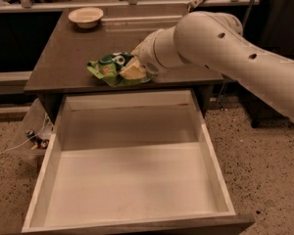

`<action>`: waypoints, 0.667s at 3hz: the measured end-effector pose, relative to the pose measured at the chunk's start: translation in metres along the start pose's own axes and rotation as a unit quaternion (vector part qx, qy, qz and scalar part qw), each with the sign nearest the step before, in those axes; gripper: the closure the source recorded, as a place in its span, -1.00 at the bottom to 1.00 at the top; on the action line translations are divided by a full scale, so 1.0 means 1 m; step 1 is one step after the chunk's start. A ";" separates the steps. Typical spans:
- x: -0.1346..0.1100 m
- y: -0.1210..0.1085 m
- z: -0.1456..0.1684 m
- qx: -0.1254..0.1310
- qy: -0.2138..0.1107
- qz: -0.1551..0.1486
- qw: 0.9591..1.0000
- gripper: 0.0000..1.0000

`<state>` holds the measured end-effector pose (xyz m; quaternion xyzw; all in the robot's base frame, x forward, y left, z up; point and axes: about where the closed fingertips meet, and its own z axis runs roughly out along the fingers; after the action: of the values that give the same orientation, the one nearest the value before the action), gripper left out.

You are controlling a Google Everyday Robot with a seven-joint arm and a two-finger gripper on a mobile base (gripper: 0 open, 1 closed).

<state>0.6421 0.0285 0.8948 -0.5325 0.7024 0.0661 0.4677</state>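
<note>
A crumpled green snack bag (107, 66) hangs in my gripper (130, 70), whose pale fingers are shut on the bag's right end. The bag sits over the front edge of the dark brown counter (63, 58), low above its surface or touching it; I cannot tell which. My thick white arm (220, 43) reaches in from the right. Directly below and in front, a wide white drawer (213, 165) stands pulled fully out, and nothing shows inside it.
A shallow cream bowl (85, 16) rests at the counter's far left corner. A rail runs along the back of the counter. Small items and a cord (35, 140) lie in a clear plastic bin left of the drawer.
</note>
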 end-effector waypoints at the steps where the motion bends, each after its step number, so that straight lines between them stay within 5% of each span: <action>1: 0.000 -0.001 0.024 -0.014 0.010 -0.003 1.000 1.00; 2: 0.007 -0.003 0.035 -0.021 0.022 -0.001 1.000 1.00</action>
<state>0.6644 0.0431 0.8718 -0.5444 0.7102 0.0687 0.4410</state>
